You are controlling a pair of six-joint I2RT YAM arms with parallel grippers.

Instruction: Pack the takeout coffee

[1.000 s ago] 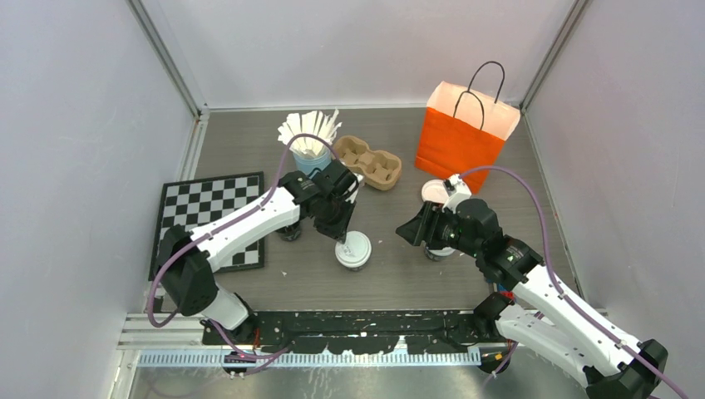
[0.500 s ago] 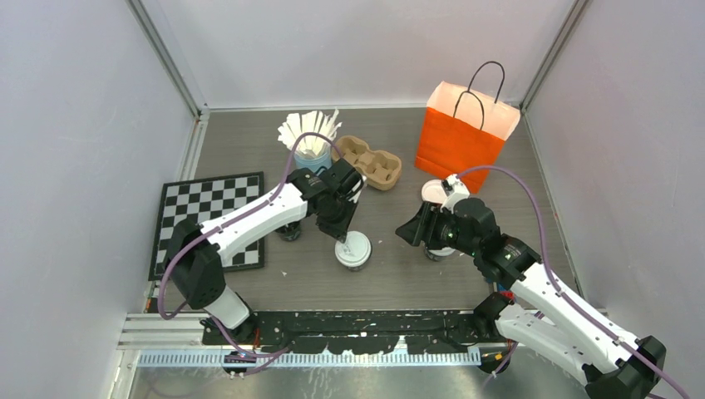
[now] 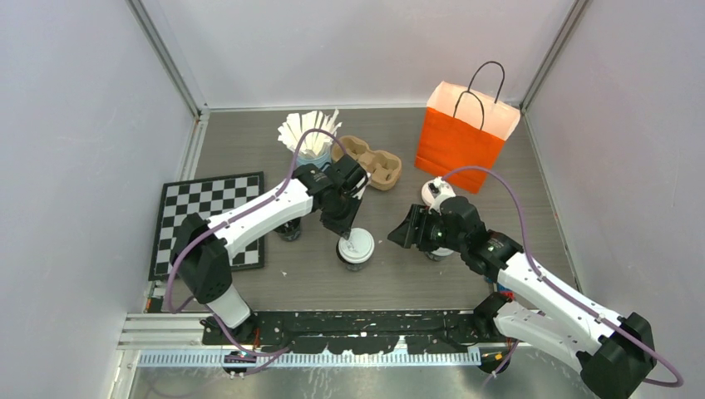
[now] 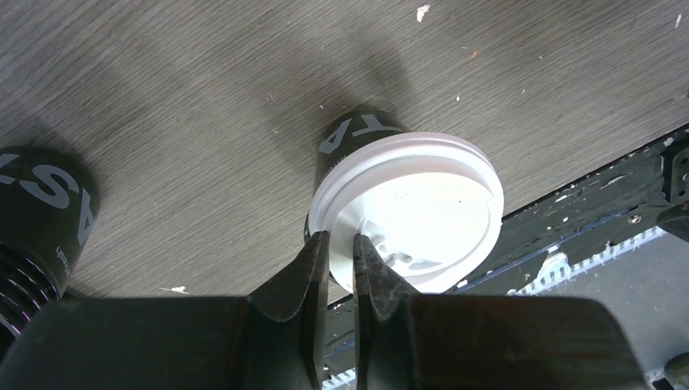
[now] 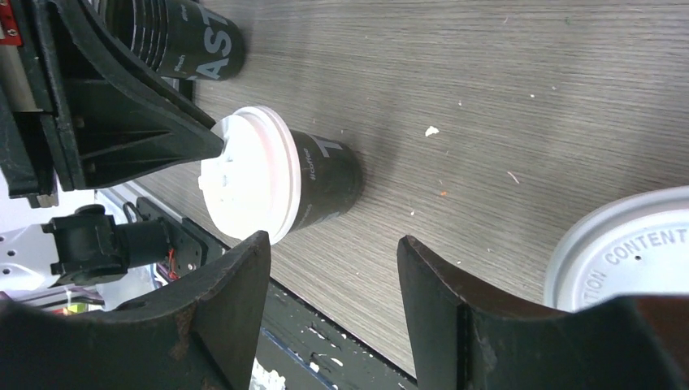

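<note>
left gripper (image 4: 335, 240) pinching the lid rim of the cup (image 3: 356, 248), fingers nearly together | cup standing at 6 o'clock of the tray (image 3: 370, 162) | right gripper (image 5: 333, 242) hanging spread wide at its 3 o'clock, second cup (image 5: 634, 244) alongside

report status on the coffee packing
Left gripper shut on lid rim of centre cup. Right gripper open. Second cup by orange bag, both unpacked. Right arm sits between centre cup and bag.
</note>
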